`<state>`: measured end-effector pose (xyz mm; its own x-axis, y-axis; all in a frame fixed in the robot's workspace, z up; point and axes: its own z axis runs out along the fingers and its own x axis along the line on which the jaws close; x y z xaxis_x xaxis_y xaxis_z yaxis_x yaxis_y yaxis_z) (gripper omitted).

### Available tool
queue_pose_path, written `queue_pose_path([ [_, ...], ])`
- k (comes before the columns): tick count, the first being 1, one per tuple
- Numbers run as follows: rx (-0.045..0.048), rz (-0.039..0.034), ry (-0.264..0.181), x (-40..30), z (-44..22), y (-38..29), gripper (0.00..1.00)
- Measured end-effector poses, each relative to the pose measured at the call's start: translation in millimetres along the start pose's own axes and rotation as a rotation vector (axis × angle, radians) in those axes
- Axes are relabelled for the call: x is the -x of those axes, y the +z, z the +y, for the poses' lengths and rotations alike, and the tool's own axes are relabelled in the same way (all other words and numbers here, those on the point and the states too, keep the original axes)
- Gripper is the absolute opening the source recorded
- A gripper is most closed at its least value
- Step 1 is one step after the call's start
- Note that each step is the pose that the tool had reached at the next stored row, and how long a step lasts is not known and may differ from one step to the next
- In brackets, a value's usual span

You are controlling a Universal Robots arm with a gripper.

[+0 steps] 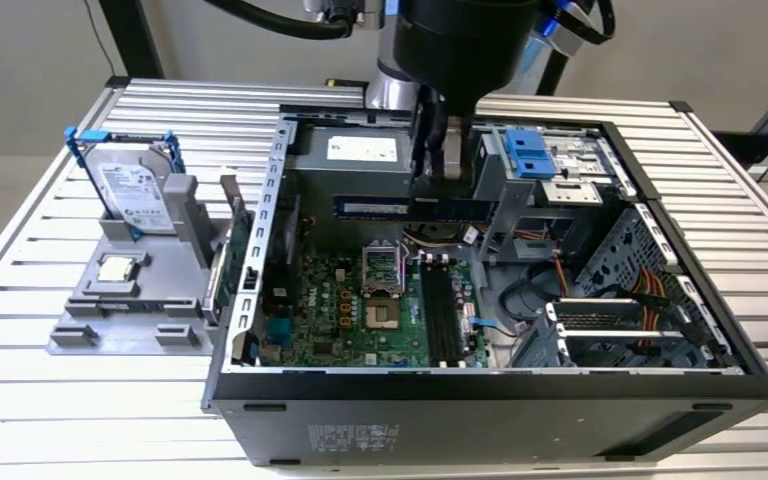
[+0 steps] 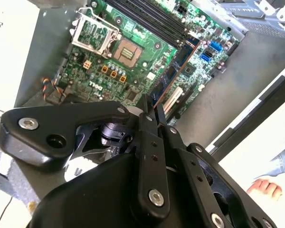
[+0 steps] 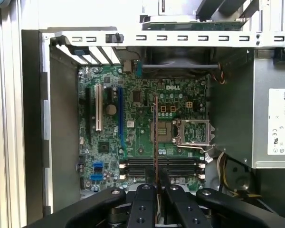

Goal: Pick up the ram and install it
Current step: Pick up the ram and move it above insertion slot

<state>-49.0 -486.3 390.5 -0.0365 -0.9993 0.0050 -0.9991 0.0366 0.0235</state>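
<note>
Over the motherboard (image 3: 133, 95), end effector (image 3: 156, 179) pinches the ram (image 3: 155, 133) edgewise.

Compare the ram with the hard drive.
The ram is a thin dark stick; the hard drive is a thicker silver block in a blue frame. The ram is clamped in the end effector over the open computer case; the hard drive stands in a grey holder outside it. The ram's long side runs level; the hard drive's stands upright. Both are rectangular.
</note>
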Motion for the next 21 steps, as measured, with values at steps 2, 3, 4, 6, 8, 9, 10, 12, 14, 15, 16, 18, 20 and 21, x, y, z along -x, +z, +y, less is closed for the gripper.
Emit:
queue_pose_path([
  [2,0.0001,-0.0002,0.008,0.1,-1.9,-0.1,0.00],
  [3,0.0001,-0.0003,0.011,0.1,-3.0,-0.1,0.00],
  [4,0.0001,-0.0003,0.015,0.1,-4.0,-0.1,0.00],
  [6,0.0001,-0.0005,0.022,0.2,-6.1,-0.1,0.00],
  [8,0.0002,-0.0007,0.028,0.3,-8.2,-0.2,0.00],
  [9,0.0002,-0.0007,0.032,0.3,-9.4,-0.2,0.00],
  [10,0.0002,-0.0008,0.035,0.4,-10.4,-0.3,0.00],
  [12,0.0002,-0.0009,0.041,0.5,-12.6,-0.3,0.00],
  [14,0.0002,-0.0011,0.046,0.5,-14.9,-0.4,0.00],
  [15,0.0002,-0.0011,0.049,0.6,-16.1,-0.4,0.00],
  [16,0.0002,-0.0012,0.051,0.6,-17.1,-0.4,0.00],
  [18,0.0003,-0.0013,0.056,0.7,-19.1,-0.4,0.00],
  [20,0.0003,-0.0013,0.060,0.8,-20.9,-0.5,0.00],
  [21,0.0003,-0.0014,0.061,0.9,-21.7,-0.5,0.00],
])
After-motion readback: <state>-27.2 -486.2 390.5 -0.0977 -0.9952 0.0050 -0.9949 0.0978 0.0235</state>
